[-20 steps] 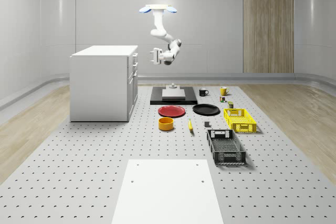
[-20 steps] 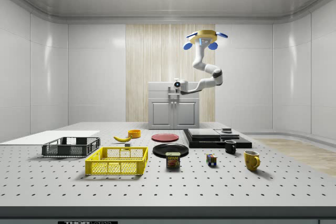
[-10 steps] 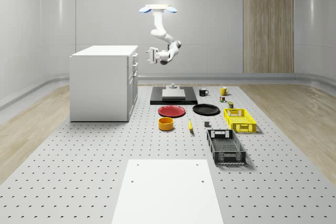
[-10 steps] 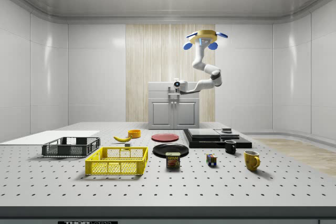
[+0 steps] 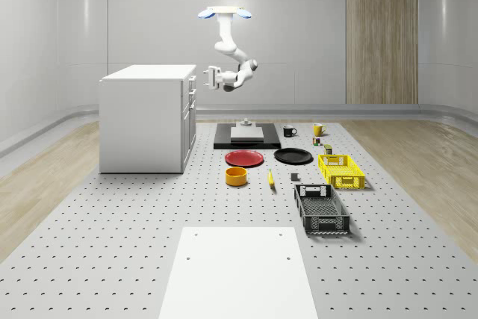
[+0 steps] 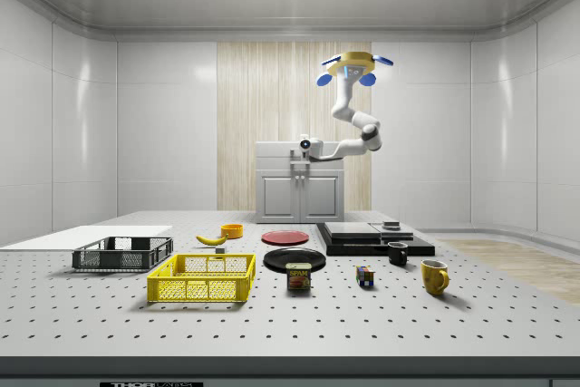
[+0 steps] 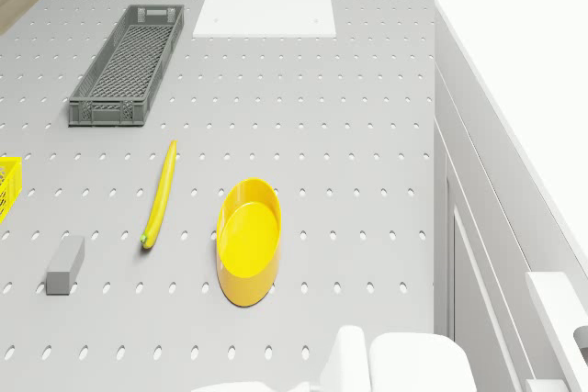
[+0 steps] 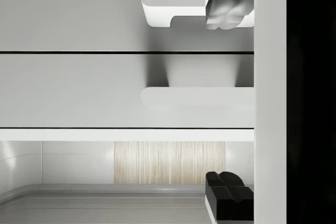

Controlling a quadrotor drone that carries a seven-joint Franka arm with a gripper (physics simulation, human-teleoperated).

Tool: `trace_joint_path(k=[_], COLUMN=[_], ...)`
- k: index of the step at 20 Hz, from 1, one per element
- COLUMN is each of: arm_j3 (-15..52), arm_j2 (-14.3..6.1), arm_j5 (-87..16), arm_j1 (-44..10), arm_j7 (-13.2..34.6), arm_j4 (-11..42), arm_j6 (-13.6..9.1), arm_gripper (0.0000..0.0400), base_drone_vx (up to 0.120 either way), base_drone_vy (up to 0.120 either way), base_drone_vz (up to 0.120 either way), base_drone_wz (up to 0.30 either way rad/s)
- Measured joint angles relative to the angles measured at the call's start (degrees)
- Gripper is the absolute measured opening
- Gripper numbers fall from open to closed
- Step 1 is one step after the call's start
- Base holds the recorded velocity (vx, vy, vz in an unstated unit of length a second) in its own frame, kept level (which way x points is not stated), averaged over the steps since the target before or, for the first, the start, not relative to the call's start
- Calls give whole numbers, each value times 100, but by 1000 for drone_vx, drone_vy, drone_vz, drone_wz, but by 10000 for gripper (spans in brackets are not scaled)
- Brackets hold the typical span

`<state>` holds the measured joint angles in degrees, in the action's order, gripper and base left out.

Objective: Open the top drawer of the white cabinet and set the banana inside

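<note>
While the drone hovers high in the air out from the white cabinet's drawer side, its arm bends down and back toward the cabinet. This brings the gripper level with the cabinet's upper edge, just off the drawer fronts and not visibly touching them. From the wrist, the fingers stand wide apart with nothing between them but air, and the top drawer lies straight ahead. That drawer is closed flush, and its pale bar handle falls between the two fingers.

The banana lies flat on the perforated table, well out from the cabinet's front and far below the gripper. A yellow bowl sits on the table between the banana and the cabinet, close to the fruit but apart from it. On the banana's far side from the cabinet, a small grey block rests on the table.
</note>
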<state>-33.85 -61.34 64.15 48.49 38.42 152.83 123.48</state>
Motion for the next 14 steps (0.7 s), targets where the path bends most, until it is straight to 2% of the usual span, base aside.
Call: trace_joint_path(k=[14], arm_j3=[530], arm_j2=[525], arm_j5=[895], arm_j1=[239], arm_j7=[-463], arm_j4=[-66], arm_j6=[378], arm_gripper=[400], base_drone_vx=[0], base_drone_vy=[0], base_drone_vz=[0], base_drone_wz=[0])
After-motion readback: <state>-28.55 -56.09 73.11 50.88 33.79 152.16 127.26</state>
